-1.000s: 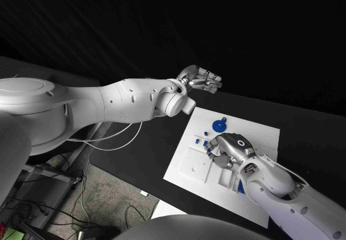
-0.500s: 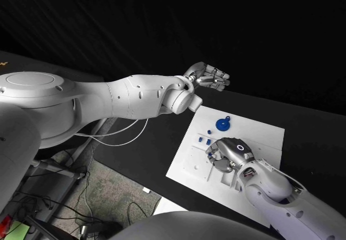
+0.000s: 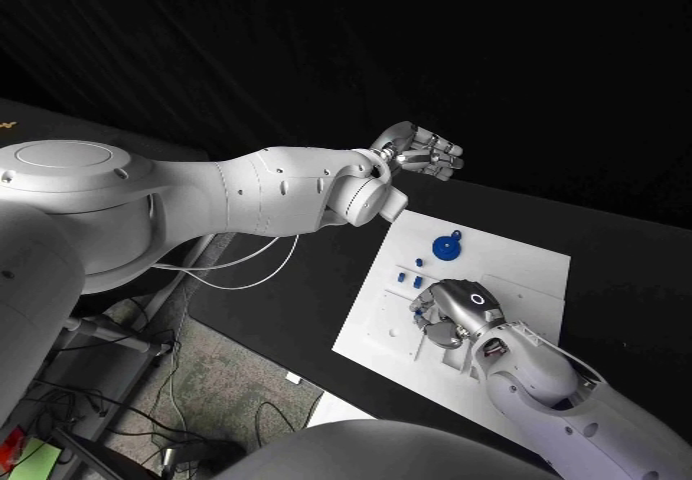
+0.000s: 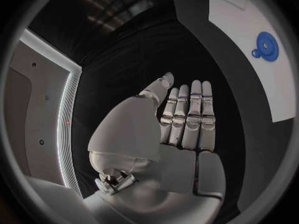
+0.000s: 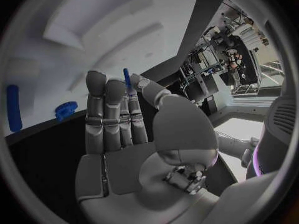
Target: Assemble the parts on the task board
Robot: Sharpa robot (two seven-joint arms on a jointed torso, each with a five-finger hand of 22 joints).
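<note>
The white task board (image 3: 519, 262) lies on the black table. A blue gear (image 3: 446, 245) with a small gear beside it sits near the board's far edge, and the left wrist view shows that gear (image 4: 268, 46) too. Three small blue parts (image 3: 408, 281) stand by the board's left edge. My right hand (image 3: 451, 312) hovers low over the middle of the board. It pinches a thin blue pin (image 5: 126, 78) between thumb and fingertip. My left hand (image 3: 420, 151) is raised beyond the board's far corner, its fingers (image 4: 190, 115) straight side by side and holding nothing.
In the right wrist view a blue cylinder (image 5: 14, 114) and a small toothed blue part (image 5: 65, 109) lie on the board (image 5: 93, 15). My left forearm (image 3: 274, 200) spans the table's left side. Cables (image 3: 216, 280) hang off the left edge.
The camera shifted after the oldest frame. My right hand has crept slightly toward the board's near side with the pin. The left hand has barely moved.
</note>
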